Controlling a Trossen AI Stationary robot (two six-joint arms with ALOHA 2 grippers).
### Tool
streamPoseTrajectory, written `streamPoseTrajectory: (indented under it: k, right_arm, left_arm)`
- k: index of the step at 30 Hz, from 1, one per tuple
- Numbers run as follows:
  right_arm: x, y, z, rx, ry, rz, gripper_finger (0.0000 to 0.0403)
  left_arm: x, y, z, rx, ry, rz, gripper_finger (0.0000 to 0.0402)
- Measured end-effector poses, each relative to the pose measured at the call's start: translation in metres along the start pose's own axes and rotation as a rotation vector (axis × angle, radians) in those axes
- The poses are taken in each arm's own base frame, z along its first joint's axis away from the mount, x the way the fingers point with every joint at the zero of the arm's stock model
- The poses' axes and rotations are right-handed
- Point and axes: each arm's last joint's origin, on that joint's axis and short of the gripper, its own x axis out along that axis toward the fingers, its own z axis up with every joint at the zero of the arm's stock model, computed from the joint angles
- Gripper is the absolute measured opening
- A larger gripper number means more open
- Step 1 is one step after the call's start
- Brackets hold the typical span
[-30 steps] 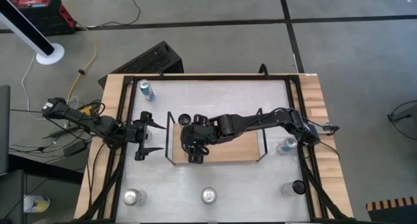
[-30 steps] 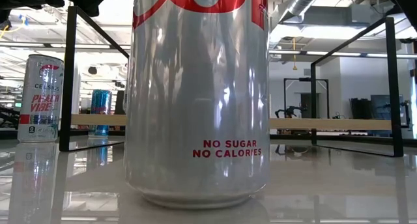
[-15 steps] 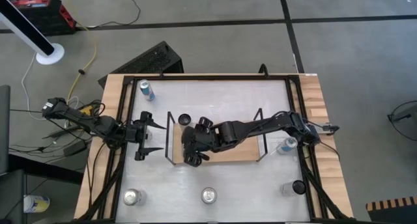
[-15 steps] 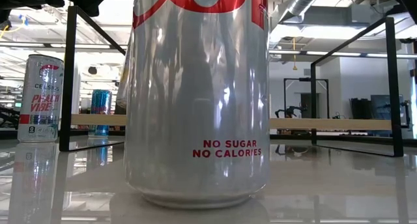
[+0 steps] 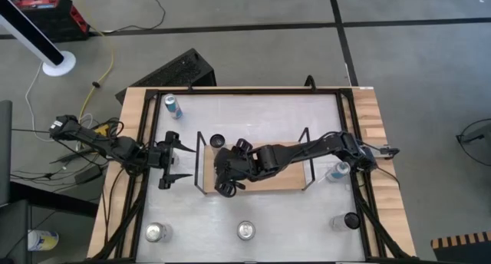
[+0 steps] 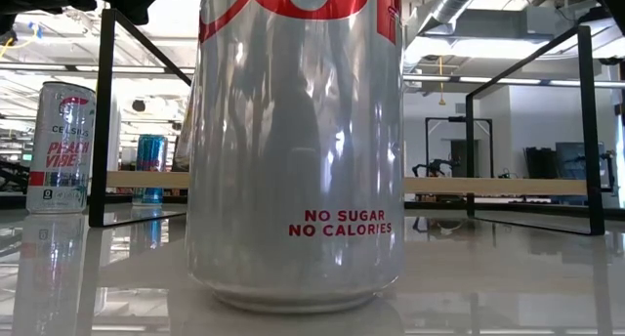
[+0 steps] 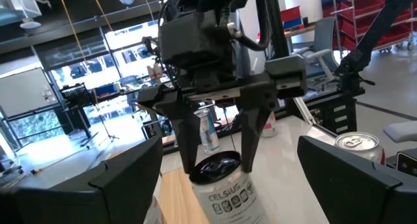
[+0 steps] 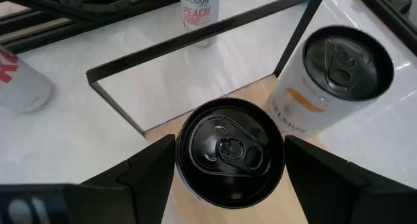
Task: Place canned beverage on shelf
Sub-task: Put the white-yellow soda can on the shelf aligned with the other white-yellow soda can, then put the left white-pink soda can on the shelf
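shelf [image 5: 285, 179] first: it's a light board in a thin wire frame, so we think a sideways shove from the arm could skate the whole thing across the table.

right gripper [image 5: 228, 183] sits over the shelf end nearest the left arm, fingers closed on the black-topped can [image 8: 229, 151]. the can is upright over that end of the shelf. we can't tell if its base is fully down on the wood.

risks, biggest down:
- letting go while the base hangs above the board or over its edge: can drops, tips, rolls off the shelf.
- can is close to the shelf's end rail [image 5: 199, 164]. a nudge that way on release could clip the wire.
- pulling out sideways rather than straight up: a finger could drag the can over.
- second can [image 8: 339, 61] stands just beside the held one, on the shelf near its far edge. a wide opening could bump it.

left gripper [image 5: 182, 162] waits open just outside that same shelf end, apart from everything.
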Motion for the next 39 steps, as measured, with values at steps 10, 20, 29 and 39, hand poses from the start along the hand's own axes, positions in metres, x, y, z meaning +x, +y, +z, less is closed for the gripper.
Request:
streamPoseTrajectory:
  k: [10, 20, 29, 39]
  right_arm:
    - [0.000, 0.001, 0.001, -0.007, -0.007, 0.007, 0.0307]
    - [-0.001, 0.001, 0.003, 0.004, -0.031, 0.007, 0.0324]
    - [-0.002, 0.001, 0.005, 0.007, -0.046, 0.010, 0.0325]
    - [-0.015, 0.001, 0.016, -0.021, -0.086, 0.032, 0.0325]
  left_arm:
    - [0.000, 0.000, 0.000, 0.000, 0.000, 0.000, 0.0343]
    - [0.000, 0.000, 0.000, -0.002, 0.000, 0.000, 0.0343]
    - [0.000, 0.000, 0.000, -0.002, 0.001, 0.000, 0.0343]
    - [0.000, 0.000, 0.000, -0.002, 0.003, -0.001, 0.0343]
